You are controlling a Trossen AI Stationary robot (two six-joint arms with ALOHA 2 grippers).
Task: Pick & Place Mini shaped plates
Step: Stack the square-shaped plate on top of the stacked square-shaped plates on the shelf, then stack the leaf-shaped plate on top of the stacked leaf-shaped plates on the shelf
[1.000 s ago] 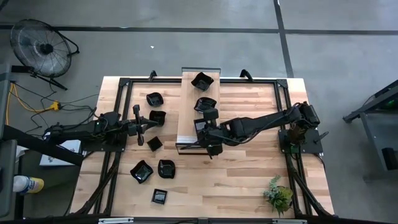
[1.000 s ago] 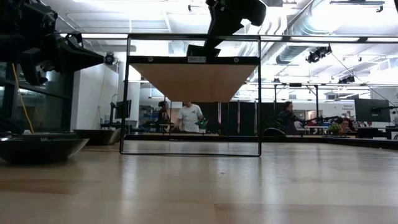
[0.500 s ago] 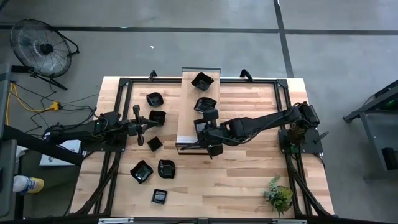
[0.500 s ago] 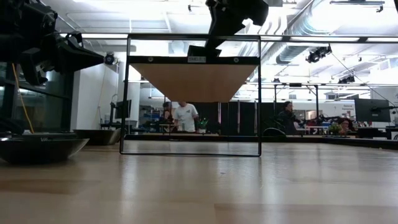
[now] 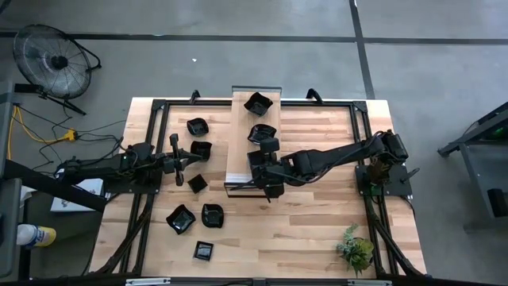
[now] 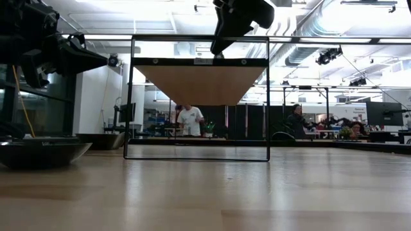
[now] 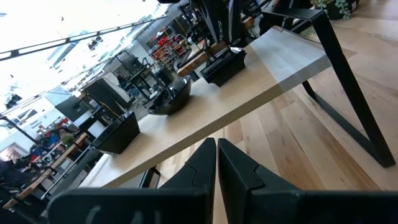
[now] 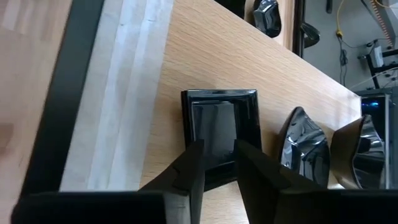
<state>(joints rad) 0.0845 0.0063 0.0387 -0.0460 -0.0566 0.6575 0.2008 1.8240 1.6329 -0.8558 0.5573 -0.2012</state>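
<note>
The right gripper (image 8: 214, 163) now stands with its fingers parted over the square plate (image 8: 219, 127) on the raised shelf (image 8: 186, 56), apparently no longer clamping it. In the low view that gripper sits at the same height as before. Behind the table, the person in white (image 6: 190, 120) stands a little farther left.

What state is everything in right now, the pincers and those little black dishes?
Left pincer: shut, empty, above the table.
Right pincer: open, over the square dish.
Square dish: flat on the raised shelf.
Two more dishes: sitting on that shelf.
Six dishes: lying on the table.
Fan: cannot tell if spinning.
</note>
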